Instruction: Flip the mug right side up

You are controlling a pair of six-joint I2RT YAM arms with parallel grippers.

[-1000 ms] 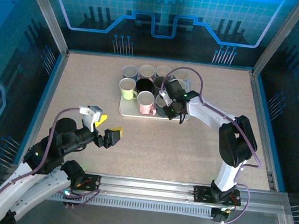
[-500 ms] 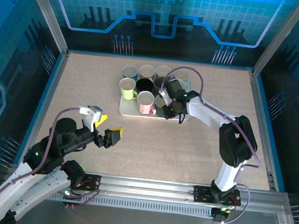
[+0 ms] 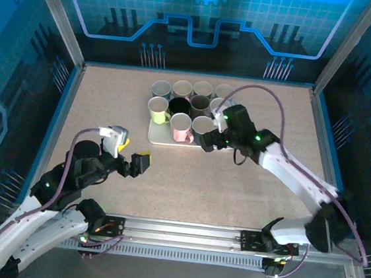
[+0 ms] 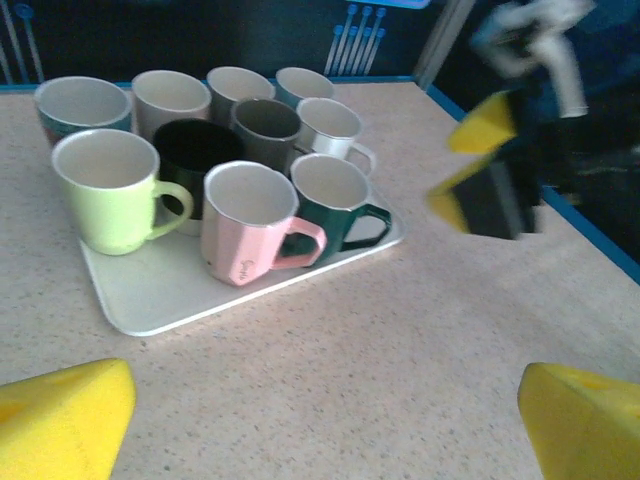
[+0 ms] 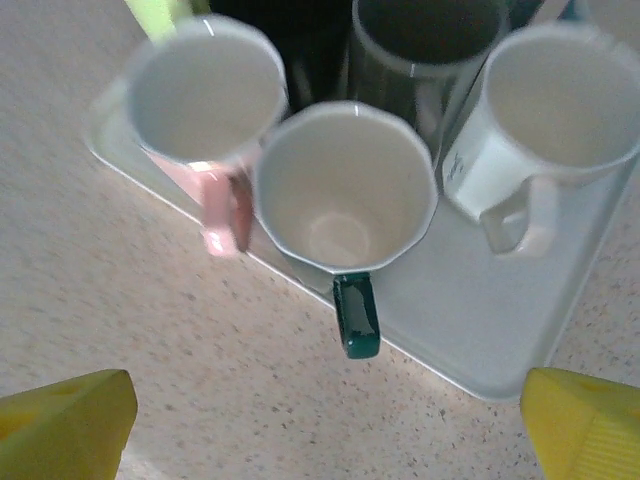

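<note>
Though clamped before, right tool (image 5: 325, 425) agape

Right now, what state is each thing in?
green mug, upright on the tray, not held
pink mug, upright on tray
white mug, upright on tray
lime mug, upright on tray
left end effector, open, empty
right end effector, open, empty, over the green mug

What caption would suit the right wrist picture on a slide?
Open right gripper hovers over an upright green mug on the tray, between a pink mug and a white mug.
</note>
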